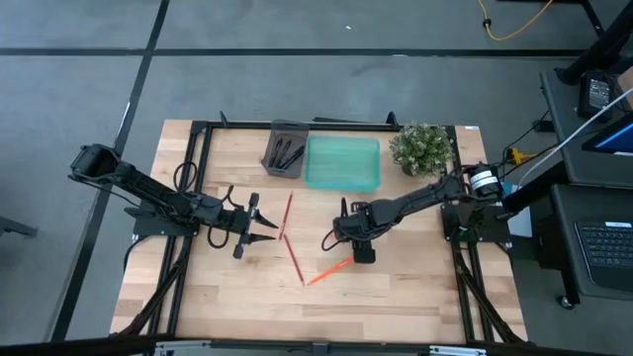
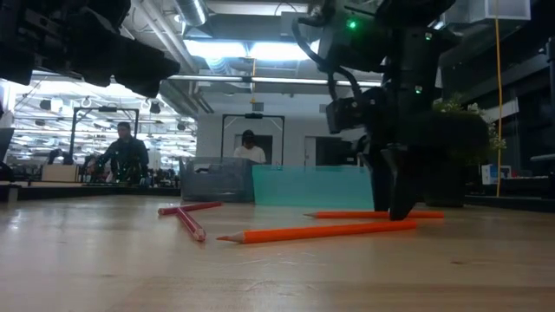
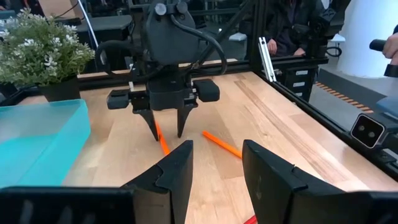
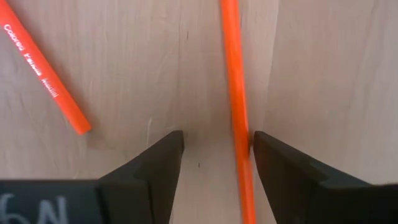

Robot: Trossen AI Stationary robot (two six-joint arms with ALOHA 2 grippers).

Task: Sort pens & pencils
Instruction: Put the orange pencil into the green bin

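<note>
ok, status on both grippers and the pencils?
Right gripper open, down at the table, straddling an orange pencil. Left gripper open, waiting near the red pencils. Nothing in the way.

A light wooden table point(image 1: 396, 297) framed by black rails carries, along its far edge, a grey tray point(image 1: 285, 150) holding black pens point(image 1: 287, 154), a translucent teal bin point(image 1: 342, 163) just to the right of that tray, and a small potted plant point(image 1: 422, 148) to the right of the bin. Nearer than the teal bin, two red pencils point(image 1: 288, 232) lie on the bare wood, meeting end to end in a shallow angle below the tray. Two orange pencils point(image 1: 328, 273) lie to the right of the red pair, in front of the teal bin.
</note>
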